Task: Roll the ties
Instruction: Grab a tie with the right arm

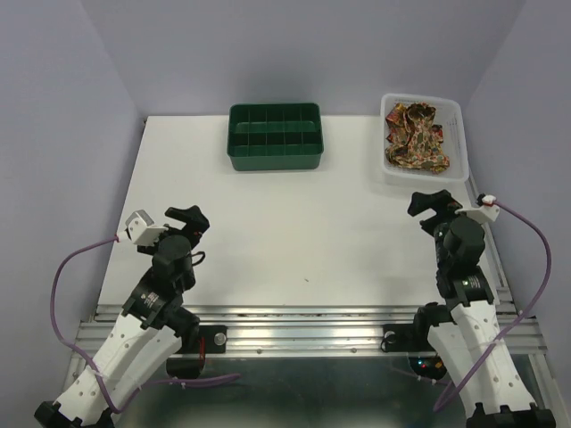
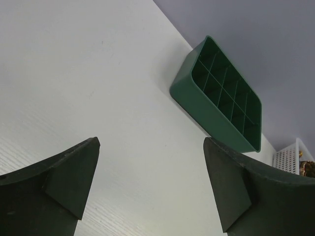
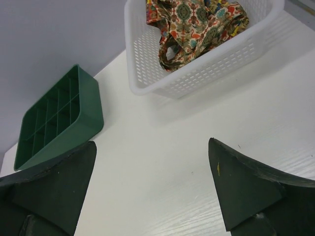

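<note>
The ties lie bunched in a heap of red, gold and brown patterned fabric inside the white basket at the back right. From the right wrist the ties show at the top, piled in the basket. My right gripper hovers just in front of that basket, open, nothing between its fingers; in its own view the right gripper frames bare table. My left gripper sits over the left part of the table, open and empty, and in its wrist view the left gripper spans white tabletop.
A green compartment tray stands at the back middle; the tray shows from the left wrist and the tray from the right wrist. The white table ends at a metal rail near the arm bases. Purple walls enclose the back and sides.
</note>
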Available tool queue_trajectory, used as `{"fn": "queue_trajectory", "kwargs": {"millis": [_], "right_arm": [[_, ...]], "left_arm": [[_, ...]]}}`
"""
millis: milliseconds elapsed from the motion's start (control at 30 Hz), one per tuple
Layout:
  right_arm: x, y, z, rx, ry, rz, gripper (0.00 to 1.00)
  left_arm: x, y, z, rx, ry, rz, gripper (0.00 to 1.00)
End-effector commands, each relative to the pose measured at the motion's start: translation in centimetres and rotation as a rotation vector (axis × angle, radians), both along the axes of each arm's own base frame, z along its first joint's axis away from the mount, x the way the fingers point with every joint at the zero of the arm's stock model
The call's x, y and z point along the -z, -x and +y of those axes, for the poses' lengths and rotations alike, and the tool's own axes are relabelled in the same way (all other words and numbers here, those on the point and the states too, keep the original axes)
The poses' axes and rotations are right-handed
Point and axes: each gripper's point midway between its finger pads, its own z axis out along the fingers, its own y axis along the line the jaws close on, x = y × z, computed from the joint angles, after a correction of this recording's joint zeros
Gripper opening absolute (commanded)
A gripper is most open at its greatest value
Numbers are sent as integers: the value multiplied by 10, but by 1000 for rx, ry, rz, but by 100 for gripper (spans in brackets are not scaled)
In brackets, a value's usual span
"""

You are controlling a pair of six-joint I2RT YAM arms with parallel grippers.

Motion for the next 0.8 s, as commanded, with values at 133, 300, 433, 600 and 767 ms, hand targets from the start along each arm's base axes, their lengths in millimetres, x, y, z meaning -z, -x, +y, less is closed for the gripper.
{"fn": "queue_trajectory", "kwargs": {"millis": [133, 300, 433, 600, 767], "right_arm": [[-11, -2, -10, 32, 63, -12, 100], [-45, -20, 0, -45, 146, 9, 100], [-73, -57, -11, 14, 198, 72, 100], [-61, -122, -41, 144, 344, 328, 100], [-26, -185, -47, 120, 447, 462, 100]], "left_arm": [[-1, -1, 8, -49, 3, -24, 99], [0, -3, 4, -38, 9, -15, 99], [-1, -4, 0, -15, 17, -9, 99], [-1, -3, -1, -11, 29, -11, 99], [-1, -2, 1, -23, 37, -11, 99]]}}
